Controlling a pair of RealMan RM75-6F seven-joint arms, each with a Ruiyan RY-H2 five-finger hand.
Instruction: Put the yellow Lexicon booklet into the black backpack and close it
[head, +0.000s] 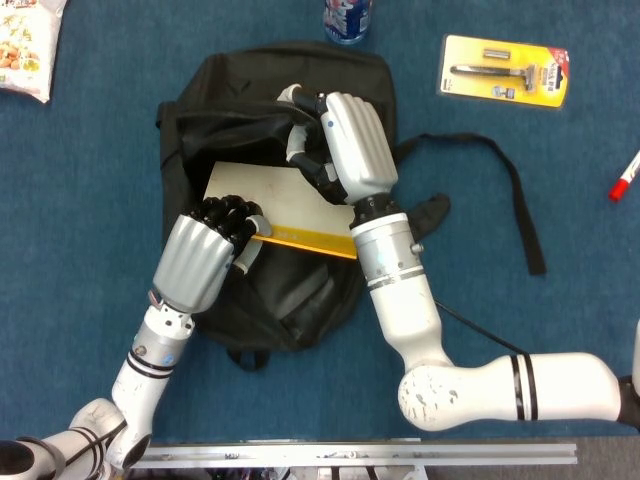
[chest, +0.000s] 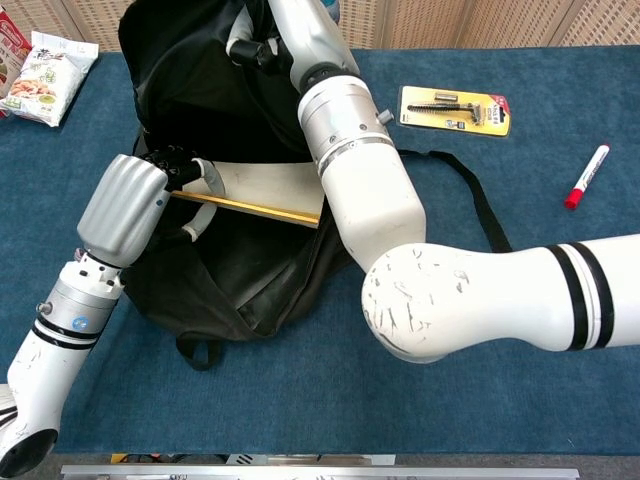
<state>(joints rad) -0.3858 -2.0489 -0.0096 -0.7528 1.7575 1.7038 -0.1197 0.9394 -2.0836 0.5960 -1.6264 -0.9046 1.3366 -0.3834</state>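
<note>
Left fingers (head: 232, 215) pinch the booklet (head: 268, 197) at its yellow edge; right hand (head: 350, 145) grips the backpack (head: 262, 290) flap, holding the mouth open. Booklet half inside: left hand is lowering its near edge. Chest view: left hand (chest: 128, 205) holds the booklet (chest: 262, 190); right fingers hidden behind the forearm, zipper not visible.

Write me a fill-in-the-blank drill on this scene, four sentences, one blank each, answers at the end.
1. The left hand holds the ____ booklet at its near edge.
2. The booklet sits partly inside the black ____, whose opening the right hand grips.
3. The packaged razor lies to the right of the backpack on a ____ backing card.
4. The marker at the far right has a ____ cap.

Missing words: yellow; backpack; yellow; red
</note>
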